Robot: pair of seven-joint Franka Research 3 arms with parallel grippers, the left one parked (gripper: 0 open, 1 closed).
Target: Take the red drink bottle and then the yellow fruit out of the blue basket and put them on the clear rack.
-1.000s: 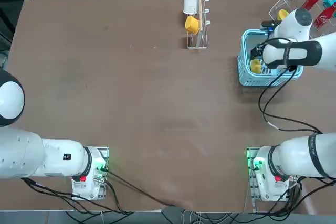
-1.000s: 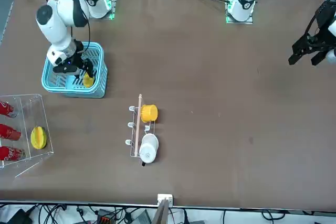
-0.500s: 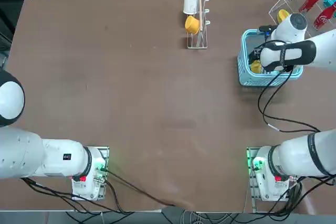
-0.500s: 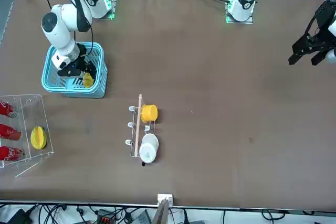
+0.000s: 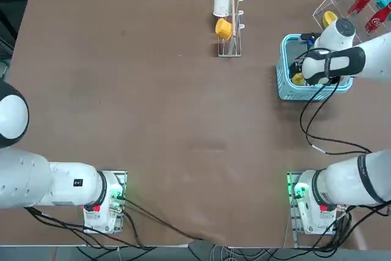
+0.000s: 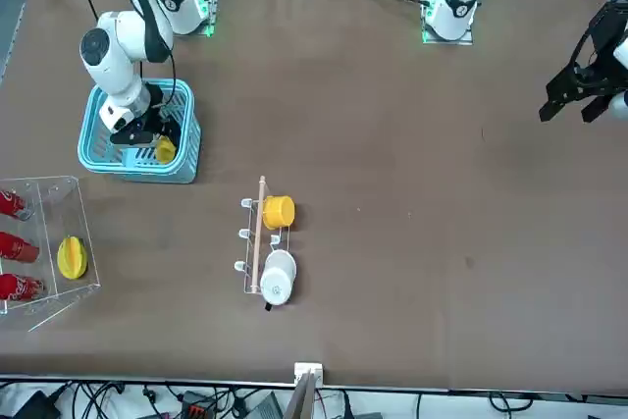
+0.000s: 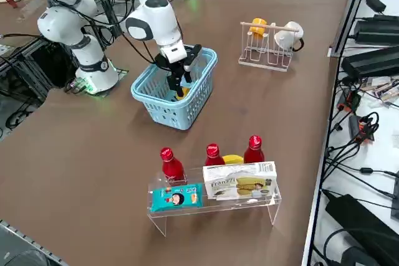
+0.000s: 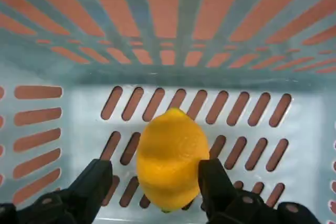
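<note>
You've likely got the red plastic bottle done: three red bottles (image 7: 172, 166) on clear acrylic rack (image 6: 61, 205) | left: yellow lemon-like fruit (image 8: 170, 161), in light-blue slotted basket (image 7: 167, 115) | right gripper (image 8: 154, 174) wide open around fruit, empty

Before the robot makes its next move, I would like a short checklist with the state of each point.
1. Yellow fruit inside the blue basket: ok, fruit on the floor of the basket.
2. Right gripper over the fruit: ok.
3. Fingers open: ok, one on each side.
4. Fruit gripped: not ok, a gap shows beside it.
5. Red bottles on clear rack: ok, three bottles at the rack.
</note>
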